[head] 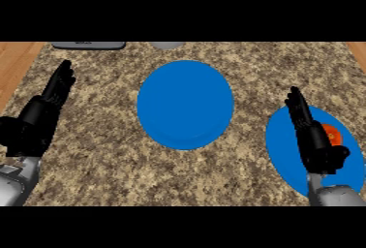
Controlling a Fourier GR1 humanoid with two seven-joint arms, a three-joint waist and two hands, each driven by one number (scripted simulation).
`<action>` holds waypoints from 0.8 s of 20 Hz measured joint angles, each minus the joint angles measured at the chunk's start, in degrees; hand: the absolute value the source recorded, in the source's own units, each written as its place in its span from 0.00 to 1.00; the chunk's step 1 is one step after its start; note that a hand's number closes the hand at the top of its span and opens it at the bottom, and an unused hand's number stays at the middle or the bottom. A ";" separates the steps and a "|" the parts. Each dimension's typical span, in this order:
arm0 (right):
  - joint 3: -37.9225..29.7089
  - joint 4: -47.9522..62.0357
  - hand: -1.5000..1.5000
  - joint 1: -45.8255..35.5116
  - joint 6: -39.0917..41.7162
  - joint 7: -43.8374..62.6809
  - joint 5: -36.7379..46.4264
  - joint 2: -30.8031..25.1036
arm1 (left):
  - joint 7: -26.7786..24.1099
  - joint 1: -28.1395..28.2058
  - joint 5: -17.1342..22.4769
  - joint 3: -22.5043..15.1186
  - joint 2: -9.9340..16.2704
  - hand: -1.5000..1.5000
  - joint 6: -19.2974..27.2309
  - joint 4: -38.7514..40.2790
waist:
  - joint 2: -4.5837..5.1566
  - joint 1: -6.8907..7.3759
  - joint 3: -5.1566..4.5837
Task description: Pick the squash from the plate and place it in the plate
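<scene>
Squash (330, 134), orange and mostly hidden, lay on the blue plate at the right (284, 145), showing just to the right of the right hand (314, 140), which stood over that plate and covered the squash's left side. Whether the hand touched the squash could not be told.

Going from the left: a strip of wooden surface (16, 58) ran along the left edge of the speckled brown stone table (100, 145). The left hand (43, 109) showed near that left edge, released, its black fingers straight and pointing away toward the far side, holding nothing, with its grey forearm (16, 181) coming in at the lower left corner. At the table's far edge a flat dark grey object (88, 45) lay partly cut off, and just to its right a small pale grey rounded object (166, 45) was also cut off.

In the middle of the table sat a second blue plate (184, 104), well apart from both hands. To its right lay the plate with the squash, partly cut by the right border. The right hand rose from its grey forearm (334, 196) at the lower right, fingers straight and together, pointing away, edge-on, not curled round the squash. Another wooden strip (358, 48) showed at the far right corner.
</scene>
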 measured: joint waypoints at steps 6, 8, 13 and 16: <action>-1.75 -1.71 1.00 -3.49 21.35 0.82 -14.13 -6.31 | 1.86 4.59 0.88 -0.17 -3.42 0.50 2.25 3.87 | 0.13 -0.49 -0.09; -2.58 -3.08 1.00 -6.09 22.52 -1.75 -7.15 -13.37 | 2.82 5.93 1.64 -0.68 -4.45 0.50 2.46 4.93 | -0.29 -0.71 -0.64; -5.71 2.09 1.00 -4.78 24.24 -16.73 1.73 -20.98 | 2.52 8.73 2.60 -1.77 -8.25 0.50 3.77 7.32 | 0.21 -1.35 -0.24; -7.96 8.24 0.00 -2.67 30.15 -21.27 -6.81 -17.70 | 1.84 9.56 2.60 -2.38 -9.70 0.50 4.06 8.29 | 0.68 -1.21 0.08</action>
